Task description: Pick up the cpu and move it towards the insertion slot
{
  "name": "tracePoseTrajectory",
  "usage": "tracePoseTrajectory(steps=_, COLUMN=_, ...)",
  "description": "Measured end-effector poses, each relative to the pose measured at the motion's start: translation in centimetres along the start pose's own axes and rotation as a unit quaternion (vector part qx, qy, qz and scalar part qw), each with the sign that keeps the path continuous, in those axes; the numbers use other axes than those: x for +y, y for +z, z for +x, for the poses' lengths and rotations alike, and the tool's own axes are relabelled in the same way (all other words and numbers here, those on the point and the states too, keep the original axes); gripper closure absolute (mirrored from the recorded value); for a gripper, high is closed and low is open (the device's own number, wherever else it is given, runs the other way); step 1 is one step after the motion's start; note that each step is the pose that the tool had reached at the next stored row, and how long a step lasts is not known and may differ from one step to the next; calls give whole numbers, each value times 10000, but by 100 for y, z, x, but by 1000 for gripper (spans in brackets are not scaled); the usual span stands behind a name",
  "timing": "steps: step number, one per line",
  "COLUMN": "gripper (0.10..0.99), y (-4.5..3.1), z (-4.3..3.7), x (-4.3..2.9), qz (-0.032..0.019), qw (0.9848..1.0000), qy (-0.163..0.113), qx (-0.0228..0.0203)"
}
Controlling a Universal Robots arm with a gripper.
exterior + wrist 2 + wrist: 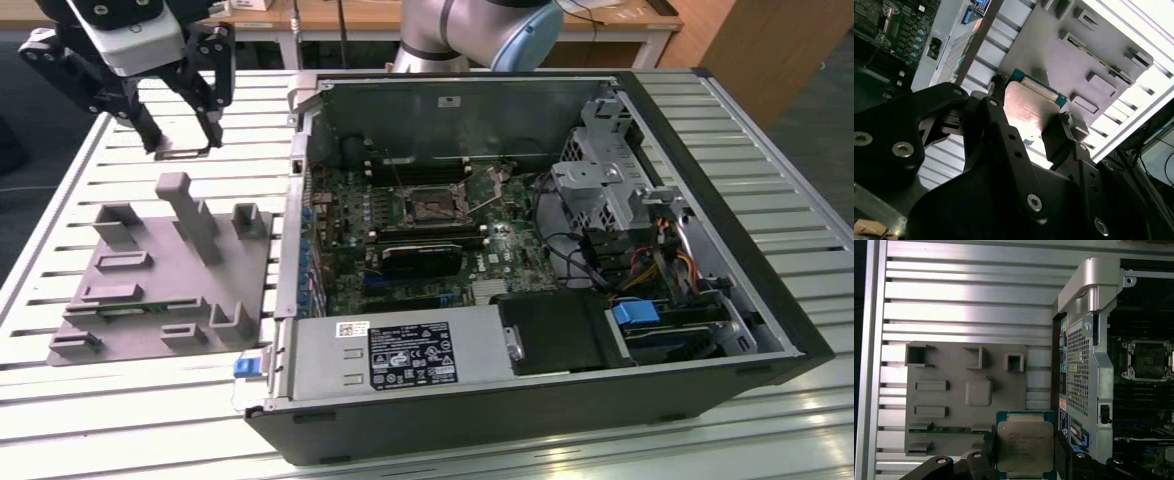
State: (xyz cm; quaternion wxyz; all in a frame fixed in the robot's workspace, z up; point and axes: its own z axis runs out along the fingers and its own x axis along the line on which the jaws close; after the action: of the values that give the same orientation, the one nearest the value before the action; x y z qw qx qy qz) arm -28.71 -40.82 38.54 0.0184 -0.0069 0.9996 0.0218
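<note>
— What stands between the tool (183, 145) and the insertion slot (434, 208)?
— The case's side wall (296, 185), upright. Above it the case lies open.
— And near the tool?
— Fixture (147, 270) posts rise by the bench (120, 420) edge; free air above.

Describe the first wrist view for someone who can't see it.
The tool grips a square silvery chip by two opposite edges above a slatted metal table. A grey plastic holder lies on it beside an open computer case, its socket visible.
</note>
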Motion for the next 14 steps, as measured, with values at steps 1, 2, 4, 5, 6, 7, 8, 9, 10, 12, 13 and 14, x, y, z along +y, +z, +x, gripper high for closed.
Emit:
tracePoseTrajectory(steps=1, gripper=545, y=1, z=-27, x=0, qz=0, qw=10000, qy=0, qx=0)
tracePoseTrajectory(steps=2, gripper=545, y=2, z=-55, x=-1, qz=0, qw=10000, qy=0, qx=0)
tracePoseTrajectory(steps=4, gripper=545, y=4, z=-112, x=-2, qz=0, qw=10000, qy=0, qx=0)
tracePoseTrajectory(steps=5, gripper=545, y=5, z=-141, x=-2, qz=0, qw=10000, qy=0, qx=0)
tracePoseTrajectory(steps=6, gripper=545, y=6, z=-169, x=-2, qz=0, qw=10000, qy=0, qx=0)
tracePoseTrajectory(steps=7, gripper=545, y=7, z=-199, x=-3, qz=0, qw=10000, qy=0, qx=0)
tracePoseTrajectory(steps=8, gripper=545, y=8, z=-228, x=-3, qz=0, qw=10000, qy=0, qx=0)
tracePoseTrajectory(steps=9, gripper=545, y=10, z=-258, x=-4, qz=0, qw=10000, qy=0, qx=0)
tracePoseTrajectory(steps=10, gripper=545, y=11, z=-288, x=-4, qz=0, qw=10000, qy=0, qx=0)
tracePoseTrajectory(steps=12, gripper=545, y=13, z=-351, x=-5, qz=0, qw=10000, qy=0, qx=0)
tracePoseTrajectory(steps=13, gripper=545, y=14, z=-382, x=-6, qz=0, qw=10000, qy=0, qx=0)
tracePoseTrajectory(steps=14, gripper=545, y=15, z=-414, x=-6, qz=0, qw=10000, qy=0, qx=0)
